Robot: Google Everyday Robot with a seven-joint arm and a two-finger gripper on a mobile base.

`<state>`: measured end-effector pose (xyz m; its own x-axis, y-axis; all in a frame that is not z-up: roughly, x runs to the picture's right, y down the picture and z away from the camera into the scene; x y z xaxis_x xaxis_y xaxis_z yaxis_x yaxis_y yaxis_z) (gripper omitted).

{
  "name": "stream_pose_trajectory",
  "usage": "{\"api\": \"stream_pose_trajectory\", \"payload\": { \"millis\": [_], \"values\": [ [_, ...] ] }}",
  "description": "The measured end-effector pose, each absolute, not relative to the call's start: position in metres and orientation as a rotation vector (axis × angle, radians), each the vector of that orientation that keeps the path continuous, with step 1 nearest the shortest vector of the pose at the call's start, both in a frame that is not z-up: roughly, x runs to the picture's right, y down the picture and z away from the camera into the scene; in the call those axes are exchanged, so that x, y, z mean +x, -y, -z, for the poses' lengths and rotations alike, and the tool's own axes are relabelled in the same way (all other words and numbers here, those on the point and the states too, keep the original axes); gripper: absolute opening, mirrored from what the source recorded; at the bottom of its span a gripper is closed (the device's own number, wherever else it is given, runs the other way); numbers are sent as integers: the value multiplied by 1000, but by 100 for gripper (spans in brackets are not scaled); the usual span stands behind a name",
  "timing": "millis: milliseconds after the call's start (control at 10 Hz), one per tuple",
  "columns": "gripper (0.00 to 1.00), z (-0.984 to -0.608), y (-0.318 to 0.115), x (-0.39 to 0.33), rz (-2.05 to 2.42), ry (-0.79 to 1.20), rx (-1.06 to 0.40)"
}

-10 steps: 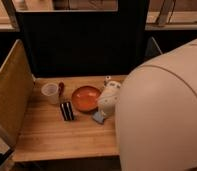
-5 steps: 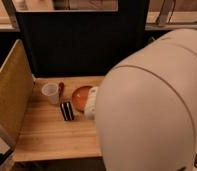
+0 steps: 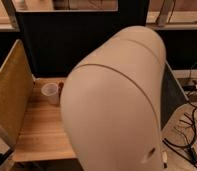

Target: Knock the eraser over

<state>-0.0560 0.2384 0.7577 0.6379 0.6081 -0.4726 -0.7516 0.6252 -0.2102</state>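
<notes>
My arm's large cream-white shell fills the middle and right of the camera view and covers most of the wooden table. The eraser is hidden behind it. The gripper is not in view. The translucent white cup stands upright at the table's back left, just left of the arm's edge. The orange plate is hidden too.
A tan perforated panel walls the table's left side. A dark panel stands behind the table. Cables lie on the floor at the right.
The arm has swung further left across the view. It now covers the eraser, the orange plate and the white object that showed earlier. Only the cup and the top of the red-handled item just right of it still show.
</notes>
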Motion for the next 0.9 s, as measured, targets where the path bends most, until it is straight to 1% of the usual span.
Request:
{"api": "stream_pose_trajectory", "payload": {
  "millis": [300, 400, 900],
  "values": [
    [0, -751, -250, -116, -706, -326, -445],
    [0, -751, -252, -125, -688, -315, -448],
    [0, -753, -252, -119, -683, -326, -449]
  ]
}}
